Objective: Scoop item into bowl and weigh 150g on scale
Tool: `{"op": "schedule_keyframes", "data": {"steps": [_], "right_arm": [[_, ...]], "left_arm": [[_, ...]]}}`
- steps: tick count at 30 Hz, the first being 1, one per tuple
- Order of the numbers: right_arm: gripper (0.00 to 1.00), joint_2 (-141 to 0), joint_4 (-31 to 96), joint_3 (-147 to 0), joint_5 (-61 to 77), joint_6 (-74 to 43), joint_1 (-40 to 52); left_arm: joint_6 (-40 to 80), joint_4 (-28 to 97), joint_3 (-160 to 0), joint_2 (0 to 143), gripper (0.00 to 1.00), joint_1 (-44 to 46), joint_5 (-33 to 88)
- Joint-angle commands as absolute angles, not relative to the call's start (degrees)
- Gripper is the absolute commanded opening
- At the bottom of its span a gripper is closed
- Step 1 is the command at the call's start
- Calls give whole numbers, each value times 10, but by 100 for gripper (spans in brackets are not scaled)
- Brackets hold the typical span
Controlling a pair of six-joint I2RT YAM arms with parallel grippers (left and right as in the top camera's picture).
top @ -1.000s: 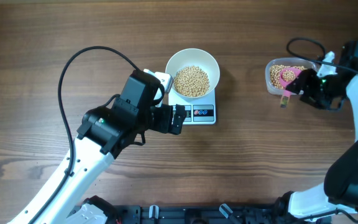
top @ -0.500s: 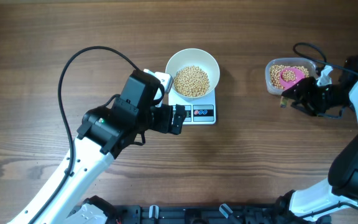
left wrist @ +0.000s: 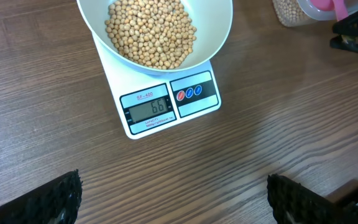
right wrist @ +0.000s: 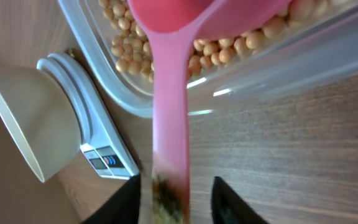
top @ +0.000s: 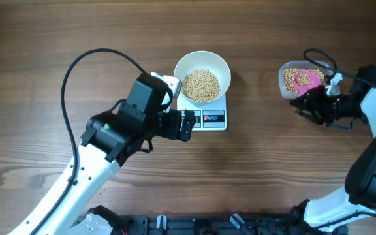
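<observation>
beige beans [top: 202,85] half-fill white bowl [top: 182,68]; left claw [top: 189,124] gapes empty, right claw [right wrist: 176,199] loosely straddles scoop handle [right wrist: 169,124].

Matt grained wood table [top: 273,163], smooth glossy bowl [left wrist: 219,37], white plastic scale [left wrist: 114,68], clear plastic tub [right wrist: 278,68], glossy pink scoop [right wrist: 169,112]

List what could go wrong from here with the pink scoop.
1. The right arm's fingers flank only the far end of the pink scoop's handle. Such an end grip may let the scoop twist and spill beans.
2. Pulling the scoop could drag or tip the clear tub it rests in.
3. The left arm's fingers hover near the scale; a touch would upset its reading.
</observation>
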State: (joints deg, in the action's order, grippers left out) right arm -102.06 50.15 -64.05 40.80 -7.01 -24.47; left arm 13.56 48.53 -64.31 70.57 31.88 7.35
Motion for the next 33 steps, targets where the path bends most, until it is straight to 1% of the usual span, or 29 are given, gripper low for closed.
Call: {"op": "schedule_keyframes", "data": {"steps": [1, 11, 14, 22, 27, 29, 31, 33], "right_arm": [[28, -1030, 487, -631, 425, -67, -243], [29, -1030, 472, -631, 423, -75, -245], [26, -1030, 479, -631, 423, -77, -245], [26, -1030, 499, -632, 422, -75, -245], [24, -1030, 507, -645, 410, -75, -245], [25, -1030, 512, -651, 410, -75, -245], [31, -1030, 519, -657, 410, -75, -245], [33, -1030, 522, -659, 410, -74, -245]], "left_arm": [[124, 484, -641, 705, 100, 321, 68], [124, 484, -641, 705, 100, 321, 68], [124, 484, -641, 705, 100, 321, 68], [124, 484, -641, 705, 100, 321, 68], [124, 484, -641, 705, 100, 321, 68], [124, 484, -641, 705, 100, 321, 68], [124, 484, -641, 705, 100, 321, 68], [124, 484, -641, 705, 100, 321, 68]]}}
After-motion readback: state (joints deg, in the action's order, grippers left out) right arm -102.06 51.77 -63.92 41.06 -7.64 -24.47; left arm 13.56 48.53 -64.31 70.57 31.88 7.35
